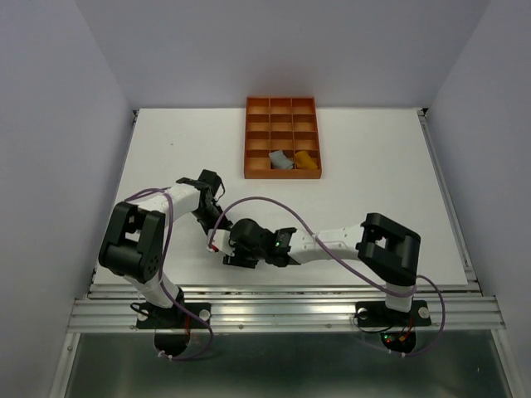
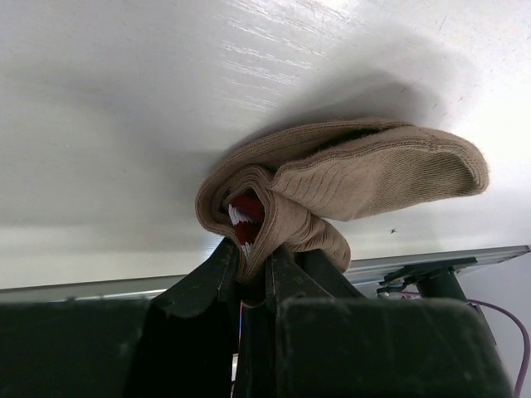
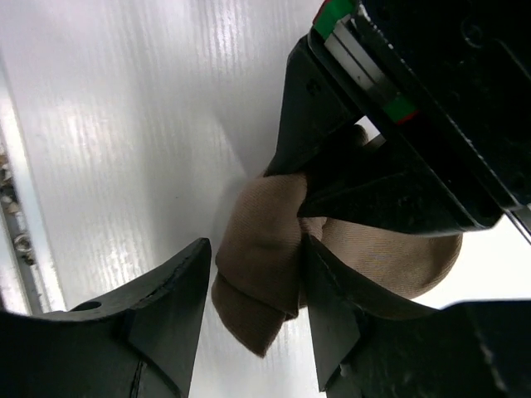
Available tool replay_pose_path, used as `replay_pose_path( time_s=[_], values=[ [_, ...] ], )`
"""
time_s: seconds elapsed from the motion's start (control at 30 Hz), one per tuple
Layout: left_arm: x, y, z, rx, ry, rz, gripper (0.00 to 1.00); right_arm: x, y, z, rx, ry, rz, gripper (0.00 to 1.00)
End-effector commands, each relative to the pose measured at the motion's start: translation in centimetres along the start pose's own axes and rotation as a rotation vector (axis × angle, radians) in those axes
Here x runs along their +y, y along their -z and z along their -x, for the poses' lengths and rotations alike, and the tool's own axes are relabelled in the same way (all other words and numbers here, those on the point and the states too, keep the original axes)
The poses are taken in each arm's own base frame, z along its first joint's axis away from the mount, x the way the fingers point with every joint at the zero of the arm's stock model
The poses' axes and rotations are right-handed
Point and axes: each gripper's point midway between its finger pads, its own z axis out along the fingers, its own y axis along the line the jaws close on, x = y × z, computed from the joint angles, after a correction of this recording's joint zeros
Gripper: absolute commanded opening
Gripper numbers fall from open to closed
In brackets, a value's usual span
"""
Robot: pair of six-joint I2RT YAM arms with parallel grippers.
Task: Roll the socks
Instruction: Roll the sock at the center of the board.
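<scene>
Taupe-brown ribbed ankle sock (image 2: 390, 166) is sitting half-rolled at about six o'clock on the white tabletop (image 1: 373, 174), close to the near edge where the two arms are meeting. The left hand (image 2: 253, 269) is pinching it with jaws nearly together. It is gripping the folded end, where the maroon-and-white striped cuff is peeking out of the curl.

The right hand (image 3: 257, 245) is standing about half open astride the bunched sock. One finger is touching the fabric and the other is showing a sliver of tabletop between itself and the sock, so it is not gripping anything.

To my eye the roll is only partway there. Doing this step well looks like a matter of the left hand holding the core firmly while the right hand wraps the loose end snugly round it, without tugging the cuff out.

Up at twelve o'clock, the orange compartmented tray (image 1: 247, 141) is holding a grey rolled sock (image 1: 280, 160) and a mustard-yellow rolled sock (image 1: 307, 159) side by side in its nearest row.
</scene>
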Motion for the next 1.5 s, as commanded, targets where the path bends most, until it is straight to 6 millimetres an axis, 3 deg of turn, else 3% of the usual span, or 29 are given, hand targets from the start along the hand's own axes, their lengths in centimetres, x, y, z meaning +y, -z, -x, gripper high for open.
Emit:
replay_pose_path(
  time_s=[0.0,0.03,0.07,0.17,0.33,0.37,0.4,0.6,0.77,0.97,1.13,1.33,1.47],
  values=[
    [1.3,-0.4,-0.9,0.046,0.018,0.049,0.00,-1.6,-1.0,0.6,0.014,0.016,-0.105,0.52],
    [1.4,-0.4,-1.0,0.048,0.019,0.051,0.00,-1.6,-1.1,0.3,0.023,0.015,-0.112,0.47],
    [1.3,-0.4,-0.8,0.044,0.019,0.049,0.00,-1.7,-1.2,-0.1,0.036,0.014,-0.122,0.34],
    [1.0,-0.3,-0.8,0.047,0.011,0.043,0.00,-1.8,-1.4,-1.0,0.062,-0.003,-0.142,0.12],
    [0.6,0.2,0.2,-0.005,-0.005,0.034,0.00,-1.2,-1.6,-2.3,0.084,-0.070,-0.146,0.01],
    [0.3,0.7,0.6,-0.032,-0.021,0.027,0.04,-1.1,-1.7,-2.4,0.079,-0.107,-0.128,0.01],
    [0.3,1.0,0.8,-0.048,-0.023,0.032,0.17,-0.8,-1.7,-2.3,0.075,-0.124,-0.116,0.01],
    [-0.4,4.0,4.1,-0.272,-0.031,0.048,0.50,-0.8,-1.2,-3.3,0.064,-0.283,-0.059,0.01],
    [-0.8,6.2,5.6,-0.401,-0.014,0.029,0.53,-2.2,-0.6,-3.9,0.040,-0.404,-0.059,0.01],
    [0.4,7.5,7.0,-0.519,0.034,0.039,0.56,-1.6,-0.8,-4.2,-0.006,-0.562,0.071,0.01],
    [0.6,7.3,6.4,-0.524,0.026,-0.017,0.56,-2.1,-1.0,-5.2,0.002,-0.686,0.117,0.01],
    [-2.8,6.3,4.0,-0.451,-0.116,-0.290,0.61,-3.4,-1.3,-7.1,0.029,-0.937,0.208,0.01],
    [-3.2,5.9,3.3,-0.445,-0.147,-0.362,0.65,-3.8,-1.3,-8.6,0.060,-1.098,0.276,0.01]
  ],
)
